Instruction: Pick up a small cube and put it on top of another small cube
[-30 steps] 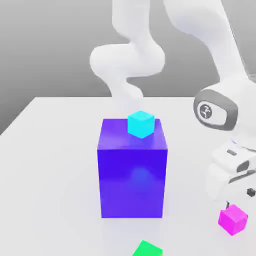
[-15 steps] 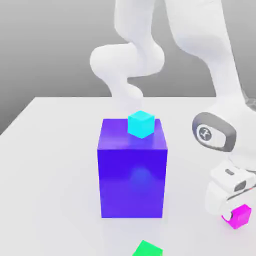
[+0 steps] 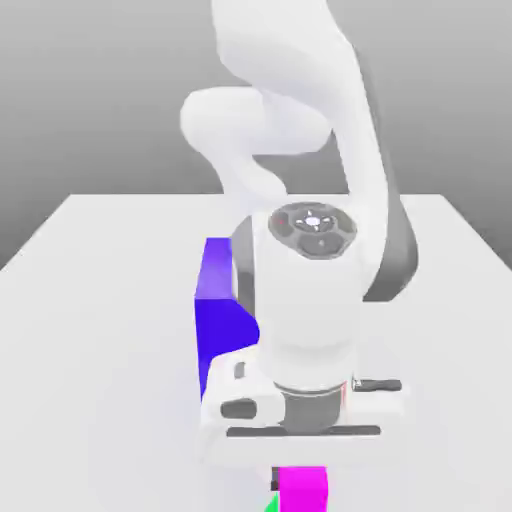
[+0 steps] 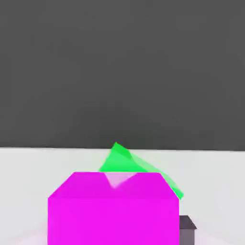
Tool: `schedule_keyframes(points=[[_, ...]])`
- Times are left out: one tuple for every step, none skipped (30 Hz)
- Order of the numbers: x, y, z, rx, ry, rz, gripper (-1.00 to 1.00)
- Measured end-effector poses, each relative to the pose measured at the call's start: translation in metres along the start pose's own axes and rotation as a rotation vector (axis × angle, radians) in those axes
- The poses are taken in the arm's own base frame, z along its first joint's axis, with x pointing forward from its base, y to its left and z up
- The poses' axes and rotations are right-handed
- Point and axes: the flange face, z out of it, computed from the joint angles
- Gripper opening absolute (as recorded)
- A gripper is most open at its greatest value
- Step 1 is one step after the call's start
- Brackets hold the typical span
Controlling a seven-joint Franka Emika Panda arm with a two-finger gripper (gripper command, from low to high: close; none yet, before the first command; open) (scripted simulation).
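The small magenta cube (image 3: pixel 301 490) (image 4: pixel 112 210) is at the front of the table, directly under my hand. It rests on the green cube (image 4: pixel 128 160), which peeks out tilted behind and beneath it. In the exterior view only a sliver of the green cube (image 3: pixel 271 504) shows at the magenta cube's lower corner. My gripper (image 3: pixel 300 452) points straight down over the pair and is closed around the magenta cube. One dark fingertip (image 4: pixel 187 228) stands just beside the cube's side.
The big blue-purple block (image 3: pixel 218 320) stands right behind my hand, mostly covered by the arm. The white table (image 3: pixel 90 330) stretches free to the exterior view's left and right.
The arm swung from the exterior view's right to the front middle, bringing the magenta cube over the green one. It now covers the blue block's top and the cyan cube.
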Motion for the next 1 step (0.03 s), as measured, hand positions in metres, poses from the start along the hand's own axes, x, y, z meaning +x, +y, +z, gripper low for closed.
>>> schedule_keyframes(points=[[0.0000,0.0000,0.0000,0.000,0.000,0.000,1.00]])
